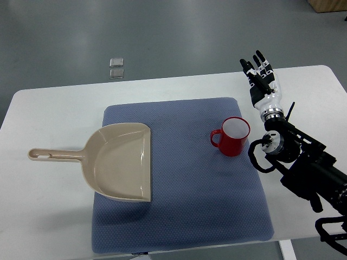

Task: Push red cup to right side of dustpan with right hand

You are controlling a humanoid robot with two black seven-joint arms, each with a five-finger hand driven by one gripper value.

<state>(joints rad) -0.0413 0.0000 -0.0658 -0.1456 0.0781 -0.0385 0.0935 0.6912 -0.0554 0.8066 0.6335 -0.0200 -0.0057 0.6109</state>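
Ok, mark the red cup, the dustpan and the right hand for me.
red cup (233,142), top view, on its outer side wall below the rim.
dustpan (116,162), top view, on the bare floor of the scoop.
right hand (262,75), top view, on the middle of the hand, fingers spread.

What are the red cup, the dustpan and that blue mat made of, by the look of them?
Red cup: glossy, white inside, so probably enamelled metal or ceramic; I cannot tell which. Dustpan: beige moulded plastic, smooth with a soft sheen. Blue mat: soft fabric or foam, matte, with a fine dotted weave.
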